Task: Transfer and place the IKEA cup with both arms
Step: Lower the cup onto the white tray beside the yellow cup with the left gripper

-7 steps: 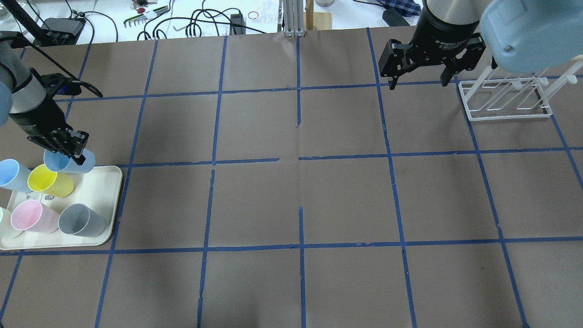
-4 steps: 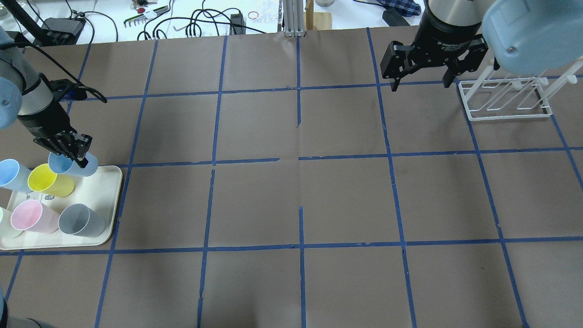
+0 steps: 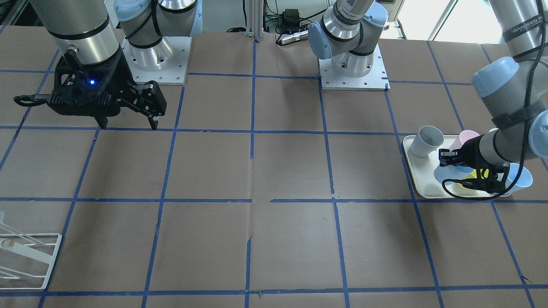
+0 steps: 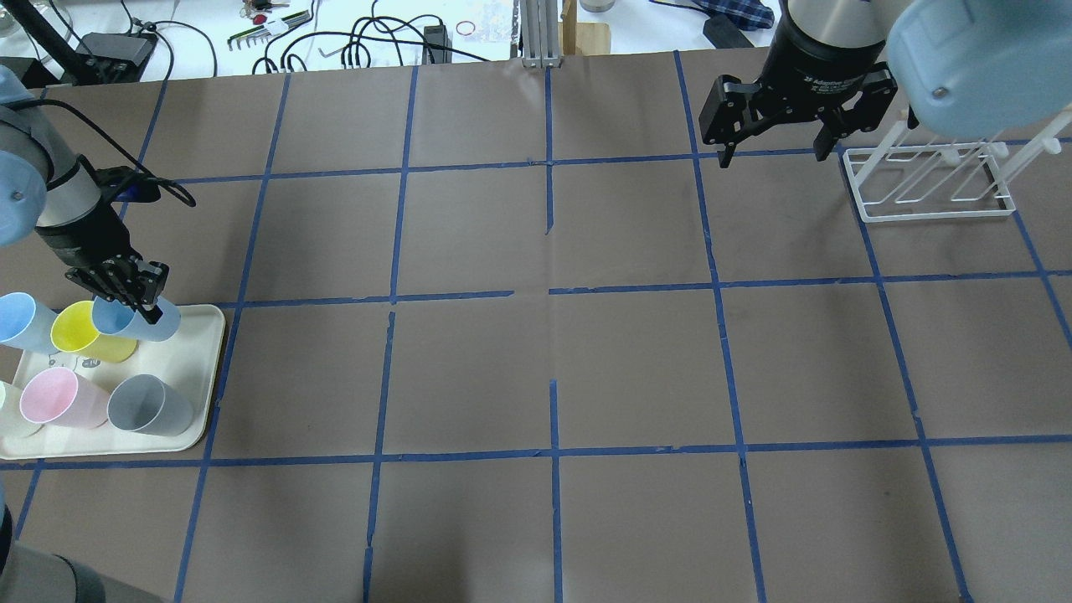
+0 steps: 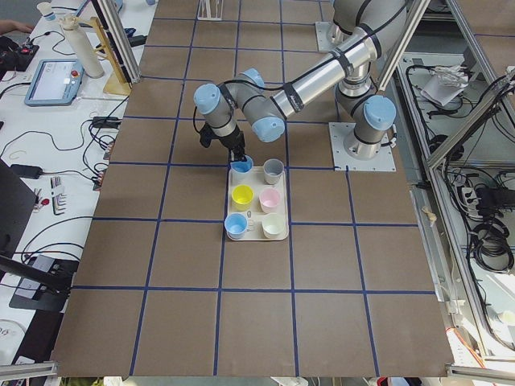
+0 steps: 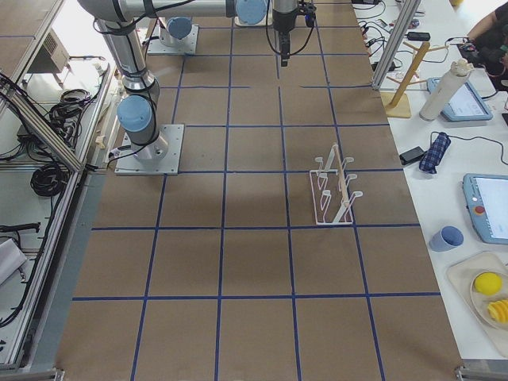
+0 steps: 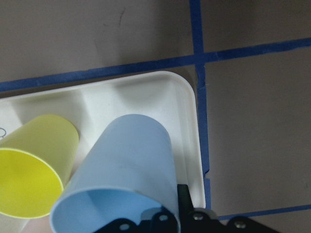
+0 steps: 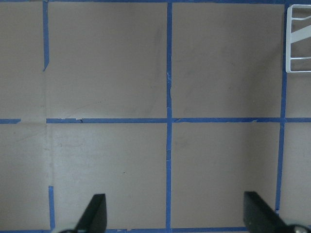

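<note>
My left gripper (image 4: 134,303) is shut on the rim of a pale blue IKEA cup (image 4: 155,322) at the far right corner of the white tray (image 4: 194,368). The cup is tilted. In the left wrist view one finger (image 7: 183,194) sits against the outside of the cup's (image 7: 131,160) rim. A second, matching blue cup (image 4: 21,322) stands at the tray's far left. My right gripper (image 4: 770,155) is open and empty, hanging above the table at the far right; it also shows in the front-facing view (image 3: 128,125).
The tray also holds a yellow cup (image 4: 88,335), a pink cup (image 4: 59,398), a grey cup (image 4: 151,404) and a pale cup at the view's edge. A white wire rack (image 4: 930,184) stands far right, beside the right gripper. Brown paper with a blue tape grid covers the table.
My left gripper and the blue cup in it have shifted a little down in the overhead view. The right gripper moved slightly.
</note>
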Action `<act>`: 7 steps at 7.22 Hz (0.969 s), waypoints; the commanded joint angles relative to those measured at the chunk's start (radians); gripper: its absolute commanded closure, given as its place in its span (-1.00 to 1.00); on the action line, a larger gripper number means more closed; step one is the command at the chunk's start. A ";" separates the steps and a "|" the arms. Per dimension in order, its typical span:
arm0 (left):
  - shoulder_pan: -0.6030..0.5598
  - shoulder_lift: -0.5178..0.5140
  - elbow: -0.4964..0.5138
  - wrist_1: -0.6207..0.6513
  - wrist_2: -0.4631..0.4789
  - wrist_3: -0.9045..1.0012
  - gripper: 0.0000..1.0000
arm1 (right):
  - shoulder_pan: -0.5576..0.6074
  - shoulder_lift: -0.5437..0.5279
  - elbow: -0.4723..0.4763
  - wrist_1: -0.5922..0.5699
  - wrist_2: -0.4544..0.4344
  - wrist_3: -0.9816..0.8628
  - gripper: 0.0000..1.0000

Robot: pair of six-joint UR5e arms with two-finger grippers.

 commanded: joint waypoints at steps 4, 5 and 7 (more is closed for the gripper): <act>0.001 -0.037 0.000 0.003 0.007 0.076 1.00 | -0.001 0.000 0.001 0.002 0.000 0.001 -1.00; 0.002 -0.050 0.002 0.006 0.007 0.076 1.00 | -0.001 0.000 0.001 0.002 0.000 -0.001 -1.00; 0.002 -0.056 0.000 0.002 0.005 0.077 0.97 | -0.001 0.000 0.001 0.002 0.000 -0.001 -1.00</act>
